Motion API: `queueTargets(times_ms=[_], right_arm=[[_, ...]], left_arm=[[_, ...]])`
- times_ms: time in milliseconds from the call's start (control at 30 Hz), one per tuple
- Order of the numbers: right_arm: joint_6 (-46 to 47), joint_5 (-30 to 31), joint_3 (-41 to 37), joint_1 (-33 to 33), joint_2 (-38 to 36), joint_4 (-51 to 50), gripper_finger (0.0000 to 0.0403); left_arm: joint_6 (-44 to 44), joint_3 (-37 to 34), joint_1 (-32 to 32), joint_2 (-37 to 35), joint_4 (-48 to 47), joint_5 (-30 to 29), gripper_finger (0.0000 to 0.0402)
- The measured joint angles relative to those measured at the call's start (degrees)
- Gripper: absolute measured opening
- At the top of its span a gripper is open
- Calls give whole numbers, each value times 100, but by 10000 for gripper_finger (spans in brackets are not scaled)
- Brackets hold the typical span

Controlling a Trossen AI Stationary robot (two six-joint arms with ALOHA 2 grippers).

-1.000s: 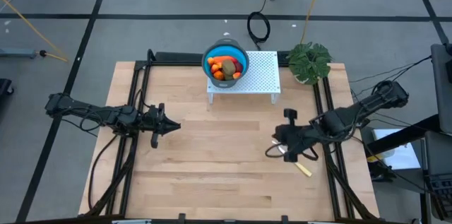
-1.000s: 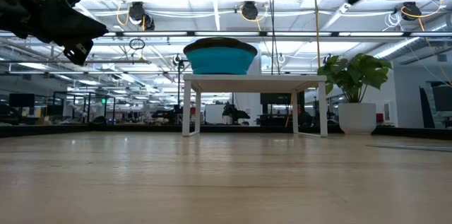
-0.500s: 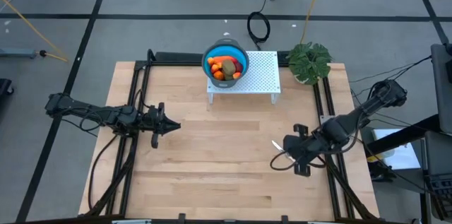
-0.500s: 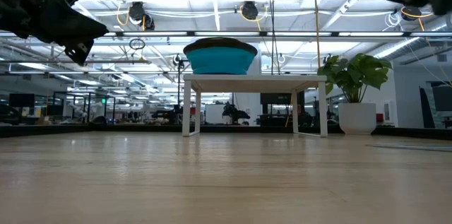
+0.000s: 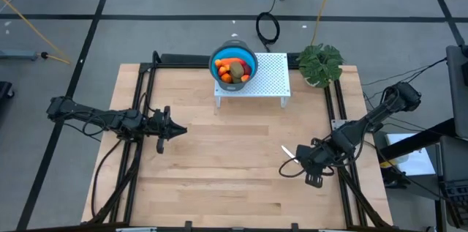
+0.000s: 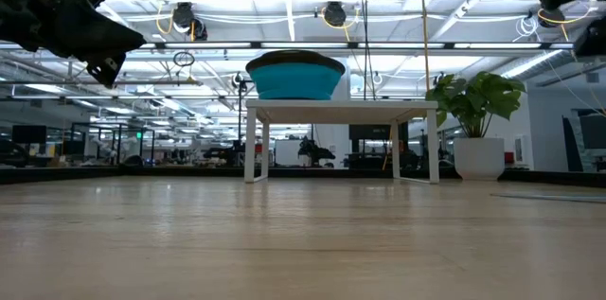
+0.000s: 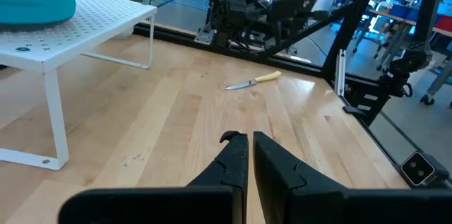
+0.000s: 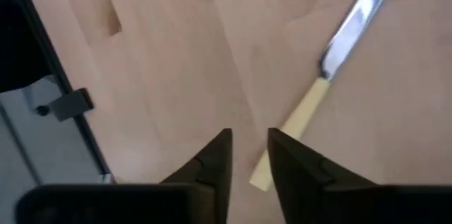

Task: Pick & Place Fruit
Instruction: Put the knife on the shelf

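The fruit (image 5: 233, 69) lies heaped in the round blue bowl (image 5: 249, 57), which stands on a white perforated rack (image 5: 269, 78); a brown-green oval and orange-red pieces show on top. In the low view only the bowl (image 6: 295, 79) shows, not its contents. My left gripper (image 5: 182, 131) hovers over the table's left half, shut, holding nothing (image 7: 248, 143). My right gripper (image 5: 301, 165) hangs above the pale-yellow-handled knife (image 8: 293, 131), which lies flat on the wood; its fingers stand a narrow gap apart (image 8: 248, 139), well above the table.
The knife (image 5: 287, 150) lies on the table's right half, also seen in the left wrist view (image 7: 254, 80). A potted plant (image 5: 320, 64) stands at the far right corner beside the rack. Bare wood spreads across the middle and near part of the table.
My right gripper has swung toward the table's near edge and a little to the right, turning as it went, and now hangs over the knife's handle. The knife has stayed where it lay.
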Motion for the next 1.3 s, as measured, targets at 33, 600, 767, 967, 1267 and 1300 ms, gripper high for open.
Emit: queueTargets(times_ms=[33, 600, 767, 967, 1267, 1300], right_arm=[[60, -105, -82, -1, 0, 132, 85], [1385, -447, -1083, -2, 0, 896, 196], [1727, -444, -1421, -2, -1, 1442, 188], [1931, -435, -1724, -2, -2, 1803, 180], [1989, -420, -1944, -2, -2, 1796, 171], [2024, -420, -1968, -2, -2, 1796, 171]], left_arm=[[0, 0, -1, 2, -1, 0, 21], [-2, 0, -2, 2, 1, 1, 21], [-4, 0, -1, 2, -1, 2, 21], [-4, 0, -2, 2, 0, 2, 21], [-4, 0, 0, 2, -1, 4, 21], [-4, 0, 0, 2, -1, 4, 21]])
